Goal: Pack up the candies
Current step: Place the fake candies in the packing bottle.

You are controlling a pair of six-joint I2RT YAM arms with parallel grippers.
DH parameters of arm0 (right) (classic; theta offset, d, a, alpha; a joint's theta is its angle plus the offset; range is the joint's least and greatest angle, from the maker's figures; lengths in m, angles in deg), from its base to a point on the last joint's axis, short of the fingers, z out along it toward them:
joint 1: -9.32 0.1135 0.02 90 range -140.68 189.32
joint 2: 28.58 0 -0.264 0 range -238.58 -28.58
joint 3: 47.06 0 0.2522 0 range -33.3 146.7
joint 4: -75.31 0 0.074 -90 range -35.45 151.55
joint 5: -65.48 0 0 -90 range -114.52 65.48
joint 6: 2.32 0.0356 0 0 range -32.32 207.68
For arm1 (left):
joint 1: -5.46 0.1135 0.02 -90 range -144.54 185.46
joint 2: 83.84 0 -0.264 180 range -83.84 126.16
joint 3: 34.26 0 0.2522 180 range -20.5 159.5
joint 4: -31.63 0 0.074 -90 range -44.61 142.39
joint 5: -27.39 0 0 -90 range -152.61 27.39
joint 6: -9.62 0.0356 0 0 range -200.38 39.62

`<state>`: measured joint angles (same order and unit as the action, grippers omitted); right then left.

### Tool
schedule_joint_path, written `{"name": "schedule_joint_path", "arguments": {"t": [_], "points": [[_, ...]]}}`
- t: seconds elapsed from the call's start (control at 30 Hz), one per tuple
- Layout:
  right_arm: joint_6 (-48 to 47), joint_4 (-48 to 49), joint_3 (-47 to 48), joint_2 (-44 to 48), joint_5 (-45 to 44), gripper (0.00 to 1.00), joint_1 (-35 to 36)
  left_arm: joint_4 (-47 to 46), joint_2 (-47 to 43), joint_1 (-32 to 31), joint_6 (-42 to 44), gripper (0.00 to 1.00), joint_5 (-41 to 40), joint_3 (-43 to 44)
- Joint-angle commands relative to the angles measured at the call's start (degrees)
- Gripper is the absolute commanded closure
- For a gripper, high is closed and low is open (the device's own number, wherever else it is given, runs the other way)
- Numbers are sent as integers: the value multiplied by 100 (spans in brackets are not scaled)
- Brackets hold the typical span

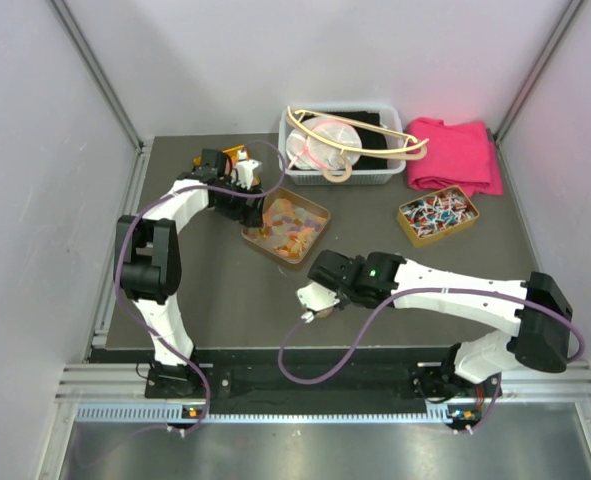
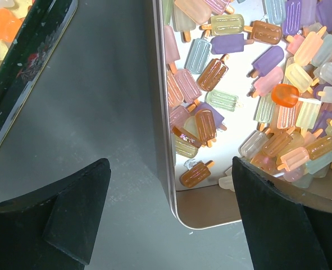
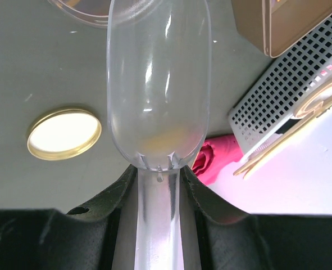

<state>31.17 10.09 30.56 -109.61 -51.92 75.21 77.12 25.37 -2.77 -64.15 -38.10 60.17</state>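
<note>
Toward the worktop's back edge, left gripper [image 2: 168, 169] straddles the tray [image 2: 202, 220] rim, fingers apart, probably steadying it; right gripper [image 3: 158, 185] clamps a scoop [image 3: 157, 73] for candies [image 2: 213, 73].

Left arm [image 1: 180, 205] reaches forward, jaws spread wide; right arm [image 1: 455, 297] stretches leftward, jaws clamped.

pastel candies [image 2: 285, 94], gold tray [image 2: 210, 211], pink cloth [image 1: 453, 155]
</note>
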Motion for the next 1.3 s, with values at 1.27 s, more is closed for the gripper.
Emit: {"name": "schedule_joint_path", "arguments": {"t": [1.27], "points": [[-2329,3274,2623,-3339,-1488,100,-1385,-246,-75,76,64,37,238,2]]}}
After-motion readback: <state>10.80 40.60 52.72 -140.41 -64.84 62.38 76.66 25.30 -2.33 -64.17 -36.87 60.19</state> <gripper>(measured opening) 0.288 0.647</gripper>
